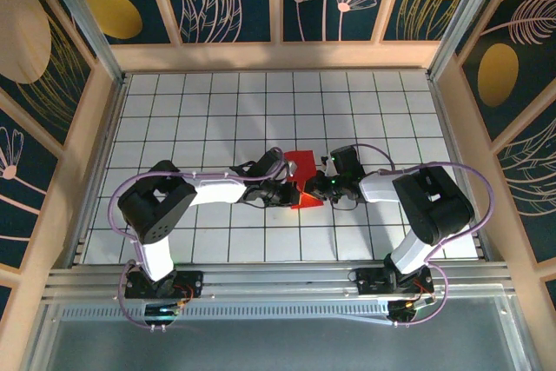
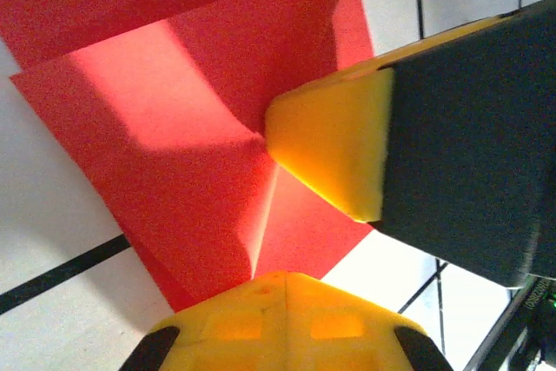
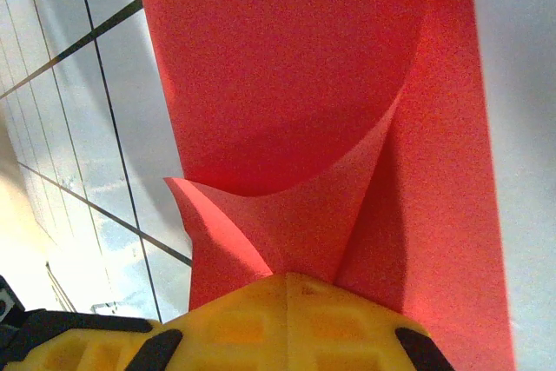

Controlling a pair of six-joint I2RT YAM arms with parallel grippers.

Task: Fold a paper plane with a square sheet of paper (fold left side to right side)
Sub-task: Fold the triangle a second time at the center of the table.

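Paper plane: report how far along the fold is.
Done: the paper already carries folds, with layers overlapping. In hand: the left gripper and right gripper are each shut on it, raising a curl. Left: it is no slim dart yet, so more folds remain.

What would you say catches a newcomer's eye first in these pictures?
The bright red paper stands out in the middle of the white grid table. The left gripper and the right gripper meet over it, each pinching it shut. In the wrist views their yellow fingers press against the curling, creased sheet.
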